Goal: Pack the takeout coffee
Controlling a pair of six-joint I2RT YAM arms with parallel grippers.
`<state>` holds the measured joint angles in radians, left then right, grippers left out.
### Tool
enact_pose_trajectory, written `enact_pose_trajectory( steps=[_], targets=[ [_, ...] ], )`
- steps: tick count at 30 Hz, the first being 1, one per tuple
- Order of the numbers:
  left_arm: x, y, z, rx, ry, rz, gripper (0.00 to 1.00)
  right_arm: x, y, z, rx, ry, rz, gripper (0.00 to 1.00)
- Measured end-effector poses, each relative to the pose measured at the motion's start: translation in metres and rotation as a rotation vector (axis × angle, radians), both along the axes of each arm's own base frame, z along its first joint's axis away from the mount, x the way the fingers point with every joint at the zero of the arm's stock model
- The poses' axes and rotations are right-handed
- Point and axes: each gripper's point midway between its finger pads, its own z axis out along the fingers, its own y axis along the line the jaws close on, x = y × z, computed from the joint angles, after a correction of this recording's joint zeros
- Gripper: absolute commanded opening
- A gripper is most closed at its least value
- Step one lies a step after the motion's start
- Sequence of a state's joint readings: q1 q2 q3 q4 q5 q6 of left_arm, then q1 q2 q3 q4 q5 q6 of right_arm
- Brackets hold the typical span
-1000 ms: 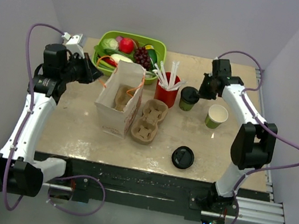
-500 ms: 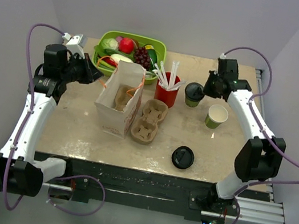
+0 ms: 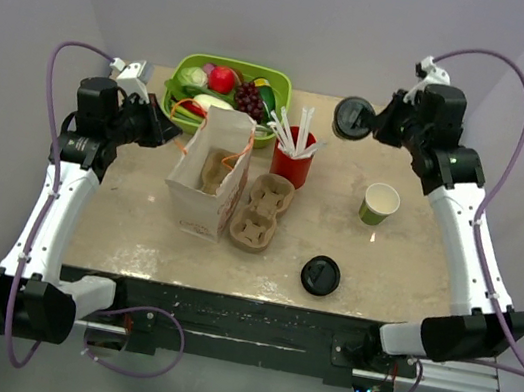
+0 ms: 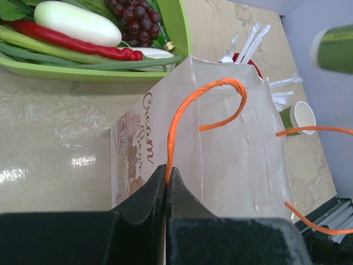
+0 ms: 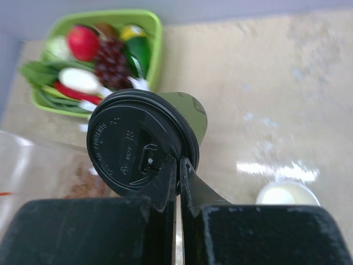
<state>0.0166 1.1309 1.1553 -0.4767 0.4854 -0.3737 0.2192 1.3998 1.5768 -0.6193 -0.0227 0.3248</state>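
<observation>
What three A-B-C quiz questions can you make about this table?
1. Where is the loose lid?
A in the tray
B on the table, near its front edge
C on the red cup

2. How many green cups are there?
A one
B two
C four

3. What is the left claw doing?
A shut on the orange handle
B open wide
C holding a red cup

B: the lid lies flat near the front.
B: a lidded cup in the right claw, plus an open cup.
A: its fingers pinch the handle.
</observation>
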Motion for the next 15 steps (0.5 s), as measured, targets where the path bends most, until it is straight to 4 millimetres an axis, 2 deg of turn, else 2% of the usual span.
enact_pose_trajectory(
  steps=[3, 6, 8, 11, 12, 15],
  targets=[
    [0.0, 0.0, -0.001, 0.0, 0.002, -0.003, 0.0, -0.002, 0.033, 0.058, 0.016, -0.126, 0.097, 0.0],
    [0.0, 0.0, -0.001, 0.002, 0.004, -0.004, 0.0, -0.017, 0.093, 0.117, 0.052, -0.257, 0.271, 0.0],
    [0.0, 0.0, -0.002, 0.002, 0.006, -0.004, 0.0, -0.029, 0.131, 0.143, 0.075, -0.316, 0.386, 0.0],
    [0.0, 0.0, -0.002, 0.003, 0.007, -0.001, 0.0, -0.04, 0.182, 0.158, 0.092, -0.343, 0.527, 0.0],
    [0.0, 0.001, -0.002, 0.004, 0.008, 0.001, 0.0, -0.042, 0.198, 0.157, 0.091, -0.34, 0.562, 0.0],
    [0.001, 0.002, -0.003, 0.008, 0.009, 0.011, 0.0, -0.045, 0.237, 0.131, 0.072, -0.274, 0.648, 0.0]
  ],
)
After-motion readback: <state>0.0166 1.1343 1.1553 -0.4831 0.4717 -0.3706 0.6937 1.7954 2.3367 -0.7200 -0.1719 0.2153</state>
